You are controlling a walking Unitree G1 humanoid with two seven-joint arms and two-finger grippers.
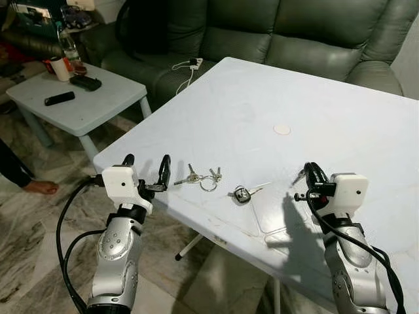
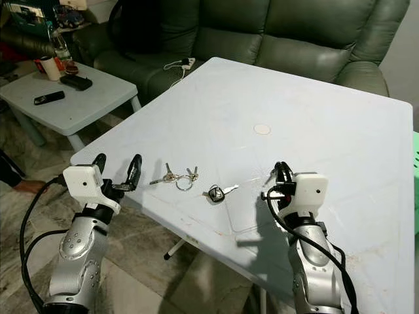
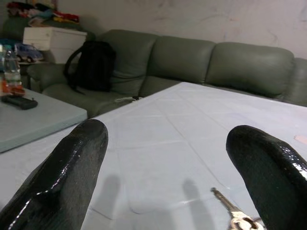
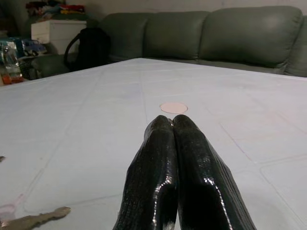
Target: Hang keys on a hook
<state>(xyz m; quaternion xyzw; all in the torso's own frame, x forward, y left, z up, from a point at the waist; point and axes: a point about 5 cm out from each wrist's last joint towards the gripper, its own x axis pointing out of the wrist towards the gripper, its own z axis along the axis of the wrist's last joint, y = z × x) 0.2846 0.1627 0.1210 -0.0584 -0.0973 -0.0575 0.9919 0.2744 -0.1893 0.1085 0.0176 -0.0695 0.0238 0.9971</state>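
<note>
Left gripper (image 1: 145,163): two long black fingers spread wide apart, nothing between them, poised at the near left edge of the pale blue-white plastic table (image 1: 314,111). Bunch of small silver keys on a metal ring (image 1: 203,177) lies flat on the tabletop just beside this gripper, on its inner side, apart from the fingertips. In the left wrist view one key of the bunch (image 3: 236,214) shows low down, close to one finger (image 3: 268,163), not touching.

Right gripper (image 1: 313,173): fingers pressed together, holding a small silver key, tips over the table surface near the front edge. Single silver key with a black plastic head (image 1: 245,193) lies between the two grippers, nearer the right one, apart from it. Right wrist view shows a key blade (image 4: 33,220) on the table off to one side of the closed fingers.

Further out: small round pinkish disc (image 1: 281,129) mid-table. Beyond the table, dark green leather sofa (image 1: 294,33); a white charger with cable (image 1: 190,65) on its seat. Low pale side table (image 1: 72,104) to the left, with black remotes.
</note>
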